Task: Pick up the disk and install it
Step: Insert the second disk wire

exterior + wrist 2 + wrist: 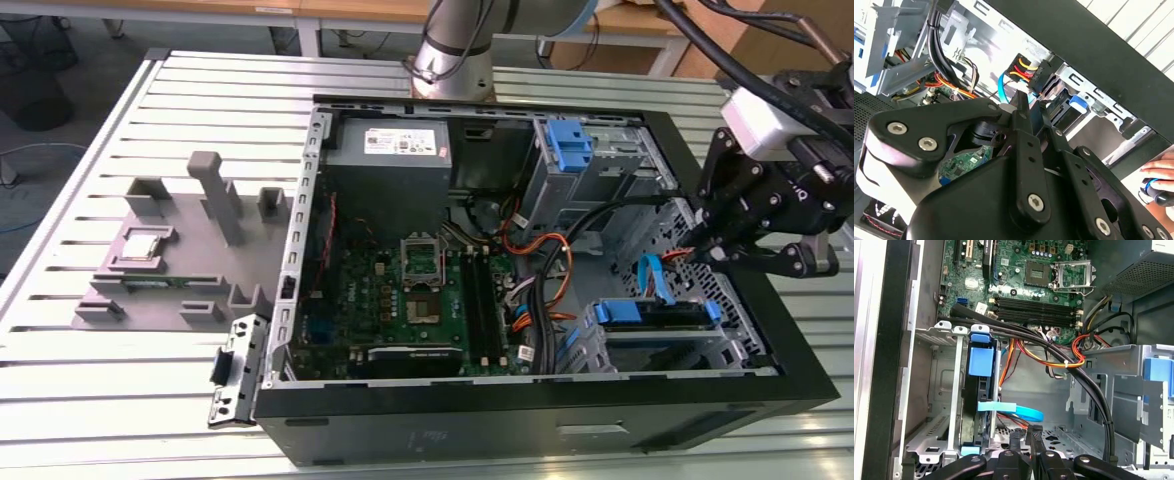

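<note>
Beside end effector (pixel 1026 440), disk (pixel 980 390) seated in bay.

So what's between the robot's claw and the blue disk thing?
A light blue cable curves between the gripper and the disk, in the first wrist view.

The exterior view is looking down from high and well back over the whole open computer case (pixel 534 410). Both wrist views are looking close into its drive cage (pixel 944 390) corner.
</note>
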You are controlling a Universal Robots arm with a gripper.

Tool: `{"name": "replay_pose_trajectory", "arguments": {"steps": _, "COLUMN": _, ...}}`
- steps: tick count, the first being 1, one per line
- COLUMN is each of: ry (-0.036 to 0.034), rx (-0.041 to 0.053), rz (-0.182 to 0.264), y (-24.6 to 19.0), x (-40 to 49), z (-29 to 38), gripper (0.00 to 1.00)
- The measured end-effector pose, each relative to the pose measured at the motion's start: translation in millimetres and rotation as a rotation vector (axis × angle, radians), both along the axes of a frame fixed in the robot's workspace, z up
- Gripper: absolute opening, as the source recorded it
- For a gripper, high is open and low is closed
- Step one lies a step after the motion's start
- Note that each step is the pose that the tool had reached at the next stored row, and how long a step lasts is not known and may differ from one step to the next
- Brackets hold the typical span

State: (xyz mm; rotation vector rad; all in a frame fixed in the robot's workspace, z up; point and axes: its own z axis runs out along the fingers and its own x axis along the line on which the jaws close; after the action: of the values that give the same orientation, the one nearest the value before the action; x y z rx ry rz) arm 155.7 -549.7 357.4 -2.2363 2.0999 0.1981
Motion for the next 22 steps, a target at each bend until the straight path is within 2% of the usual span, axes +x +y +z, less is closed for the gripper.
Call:
{"name": "replay_pose_trajectory", "arguments": {"steps": 2, "ry": 0.0, "rx": 0.0, "rz": 0.0, "y": 0.0, "x": 0.1, "z": 0.0, "gripper": 0.24}}
{"name": "replay_pose_trajectory", "arguments": {"steps": 3, "ry": 0.0, "rx": 0.0, "rz": 0.0, "y": 0.0, "x": 0.1, "z": 0.0, "gripper": 0.3}}
{"name": "replay_pose_trajectory", "arguments": {"steps": 5, "ry": 0.0, "rx": 0.0, "rz": 0.0, "y": 0.0, "x": 0.1, "z": 0.0, "gripper": 0.3}}
{"name": "replay_pose_trajectory", "arguments": {"steps": 7, "ry": 0.0, "rx": 0.0, "rz": 0.0, "y": 0.0, "x": 0.2, "z": 0.0, "gripper": 0.42}}
{"name": "replay_pose_trajectory", "arguments": {"steps": 9, "ry": 0.0, "rx": 0.0001, "rz": 0.0, "y": 0.5, "x": 1.4, "z": -0.3, "gripper": 0.42}}
{"name": "replay_pose_trajectory", "arguments": {"steps": 14, "ry": 0.0019, "rx": -0.0002, "rz": 0.0, "y": 1.7, "x": 15.5, "z": -0.4, "gripper": 0.42}}
{"name": "replay_pose_trajectory", "arguments": {"steps": 17, "ry": 0.0039, "rx": -0.0008, "rz": 0.0, "y": 2.8, "x": 20.0, "z": -0.6, "gripper": 0.42}}
{"name": "replay_pose_trajectory", "arguments": {"steps": 20, "ry": 0.0068, "rx": -0.007, "rz": 0.0, "y": 4.5, "x": 23.9, "z": -1.3, "gripper": 0.42}}
{"name": "replay_pose_trajectory", "arguments": {"steps": 22, "ry": 0.0086, "rx": -0.0191, "rz": 0.0, "y": 5.6, "x": 25.4, "z": -2.8, "gripper": 0.42}}
